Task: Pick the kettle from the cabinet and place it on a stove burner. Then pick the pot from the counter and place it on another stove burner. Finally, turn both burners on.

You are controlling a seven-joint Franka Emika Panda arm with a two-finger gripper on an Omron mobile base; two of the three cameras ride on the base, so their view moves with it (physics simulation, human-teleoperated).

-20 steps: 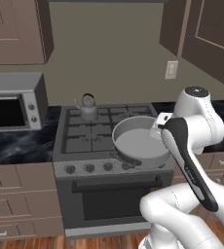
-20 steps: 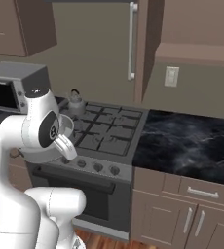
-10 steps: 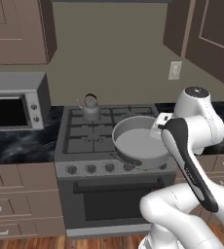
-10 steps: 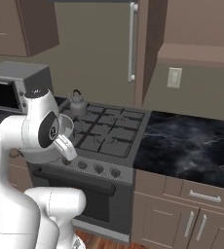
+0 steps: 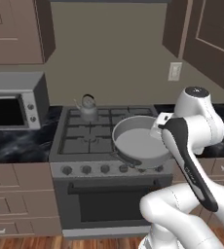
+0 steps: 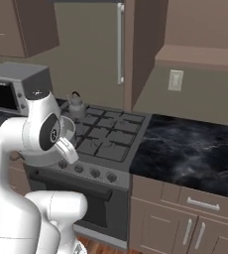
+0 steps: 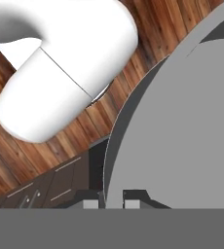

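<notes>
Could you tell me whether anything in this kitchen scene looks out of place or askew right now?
Yes: the pot is not sitting flat on a burner. The gripper is shut on its rim and holds it in the air in front of the stove. The kettle stands upright on the back left burner.

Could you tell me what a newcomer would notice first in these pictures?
Most striking is the wide grey pot, held by its rim in the shut gripper in front of the stove. Next comes the small kettle, standing on the back left burner.
</notes>
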